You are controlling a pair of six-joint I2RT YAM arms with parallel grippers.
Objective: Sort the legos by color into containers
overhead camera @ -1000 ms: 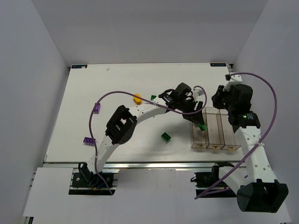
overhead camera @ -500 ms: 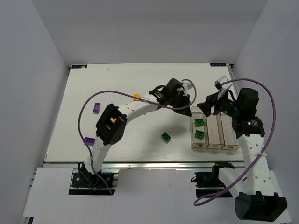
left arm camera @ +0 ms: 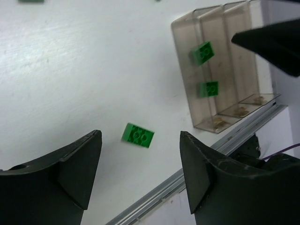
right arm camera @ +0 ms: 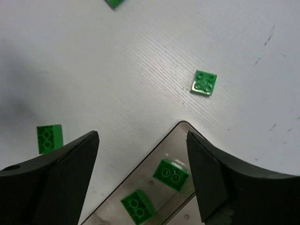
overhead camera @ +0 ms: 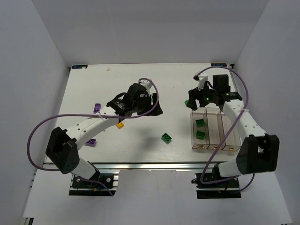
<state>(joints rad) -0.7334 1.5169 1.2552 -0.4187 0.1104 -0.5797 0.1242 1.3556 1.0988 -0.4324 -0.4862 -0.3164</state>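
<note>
White tabletop, pale grey walls on three sides.

Status (judged): early. Two bricks are binned and at least six are loose.

Left side:
- far purple brick and near purple brick, both flat, well apart, unsorted on the table.
- yellow brick, loose, just beside the left forearm.
- left gripper, jaws spread wide with nothing between them, hanging over mid-table.

Centre:
- loose green brick, studs up, skewed to the table edge, between the left gripper and the containers.
- edge green brick, cut off by the top of the right wrist view.

Right side:
- square green brick, four studs up, just beyond the containers' far end.
- right gripper, released and empty, above the far corner of the leftmost bin.
- containers, three clear narrow bins joined in a row. The leftmost holds the upper binned brick and the lower binned brick, both green. The middle and right bins show no bricks.

Left to do: three greens, the yellow and both purples. Bricks are small, glossy and studded. No rounded orange piece is visible.
</note>
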